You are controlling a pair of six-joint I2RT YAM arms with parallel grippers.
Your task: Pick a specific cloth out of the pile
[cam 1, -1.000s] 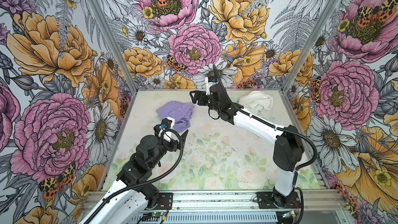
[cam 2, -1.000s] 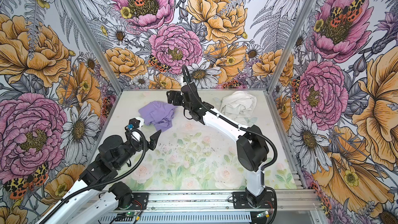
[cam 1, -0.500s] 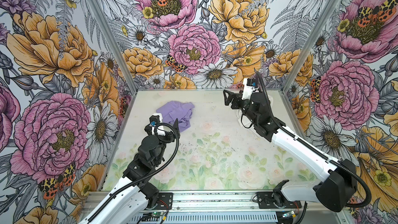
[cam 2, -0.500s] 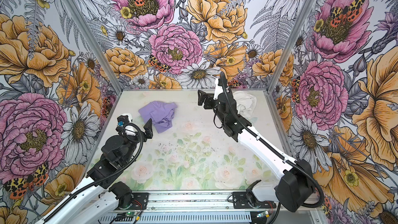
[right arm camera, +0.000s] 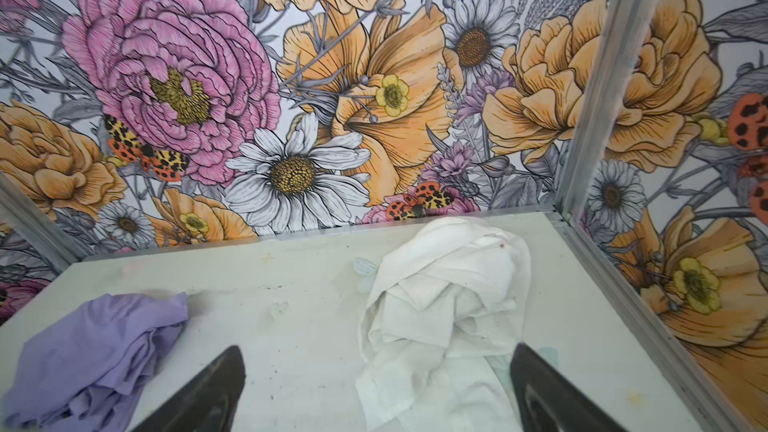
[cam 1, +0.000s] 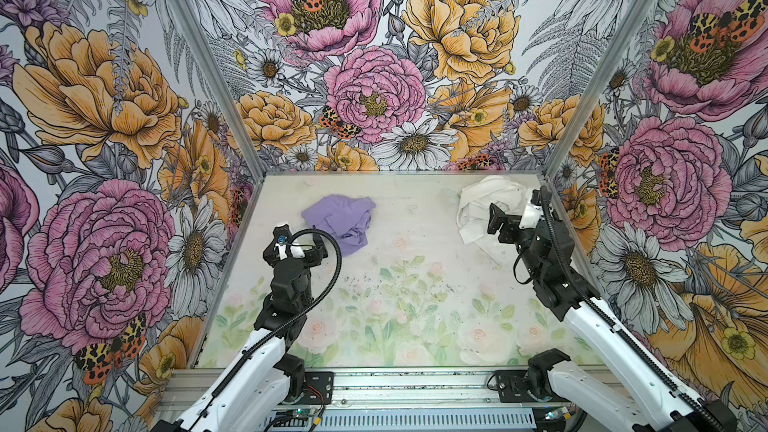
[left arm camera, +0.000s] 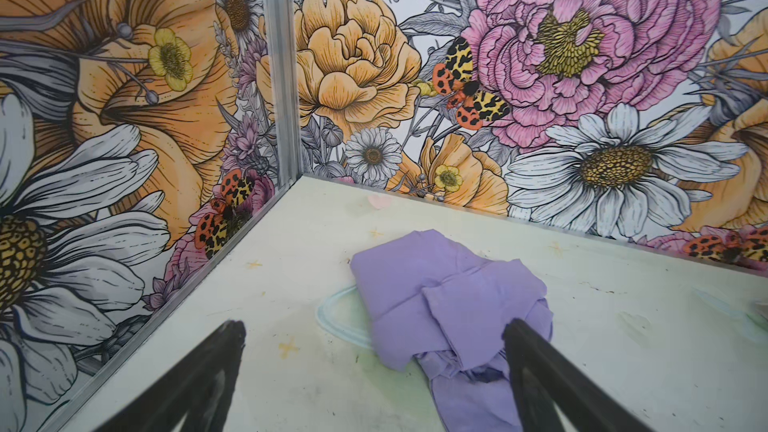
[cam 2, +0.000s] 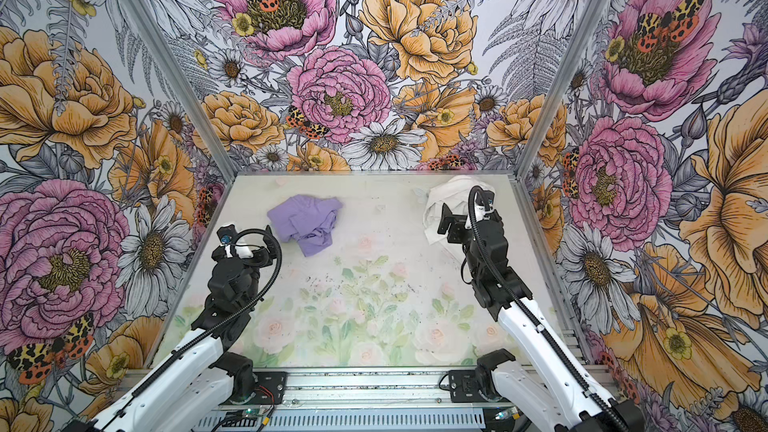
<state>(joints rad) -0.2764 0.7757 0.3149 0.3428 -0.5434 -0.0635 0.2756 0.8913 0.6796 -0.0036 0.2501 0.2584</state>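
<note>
The lavender cloth (cam 1: 338,222) (cam 2: 305,224) lies crumpled on the table at the back left, apart from the white pile (cam 1: 486,205) (cam 2: 451,197) at the back right. My left gripper (left arm camera: 374,326) (cam 1: 311,243) is open and empty just in front of the cloth (left arm camera: 449,297); one finger (left arm camera: 523,351) overlaps the cloth's near edge in the wrist view. My right gripper (right arm camera: 378,351) (cam 1: 505,222) stands open and empty at the near side of the pile (right arm camera: 449,297). The cloth (right arm camera: 95,351) also shows in the right wrist view.
Flower-printed walls with metal corner posts (cam 1: 249,160) (cam 1: 552,160) close in the table (cam 1: 415,284) on three sides. The pile sits close to the right wall. Both arm bases are mounted on the front rail (cam 1: 415,384).
My right arm swung from beside the lavender cloth across to the white pile, its jaws opening fully. My left arm shifted left, away from the lavender cloth.
</note>
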